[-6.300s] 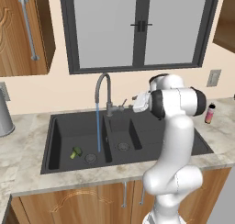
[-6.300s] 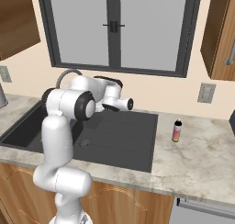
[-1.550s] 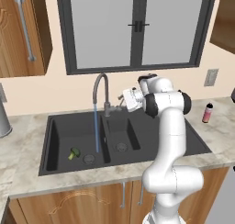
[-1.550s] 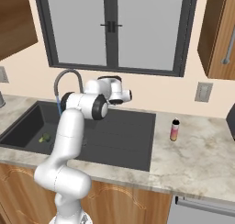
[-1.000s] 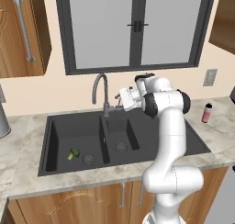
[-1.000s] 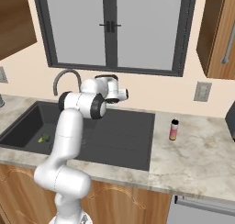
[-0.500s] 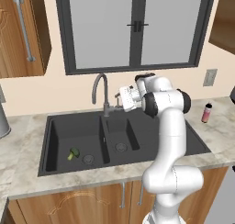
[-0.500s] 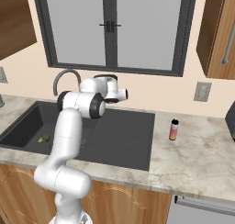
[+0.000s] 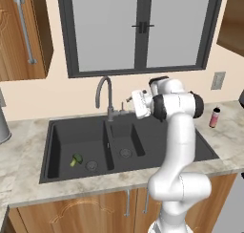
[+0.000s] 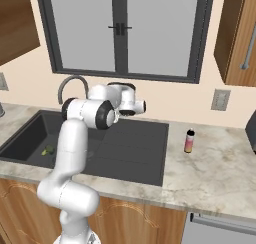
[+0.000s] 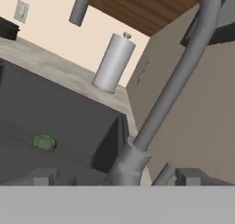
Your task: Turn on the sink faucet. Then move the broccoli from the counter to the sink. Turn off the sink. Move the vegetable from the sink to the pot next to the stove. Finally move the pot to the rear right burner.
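— Water is no longer running from the sink faucet (image 9: 106, 94); a second and a half back a stream was falling into the large basin. What are the fingers doing?

— Standing wide apart, gripping nothing. In the hand view the two dark fingertips (image 11: 42, 176) are rising at either side of the faucet's base, with the small lever stub poking up just inside the right one. Whether a tip is touching the lever, I cannot tell.

— And the gripper (image 9: 132, 103) itself?

— Hanging close behind the rear rim of the sink (image 9: 57, 167), just to the right of the gooseneck, pointing toward it.

— The broccoli (image 9: 76, 159)?

— Lying on the floor of the large basin, just beside the round drain, well apart from the gripper. Showing too in the hand view as a green lump (image 11: 44, 142).

— Further out?

— Steel canister (image 11: 113, 64) standing on the counter (image 9: 19, 191) beyond the sink. Small bottle (image 9: 215, 117) standing on the counter toward the other end.
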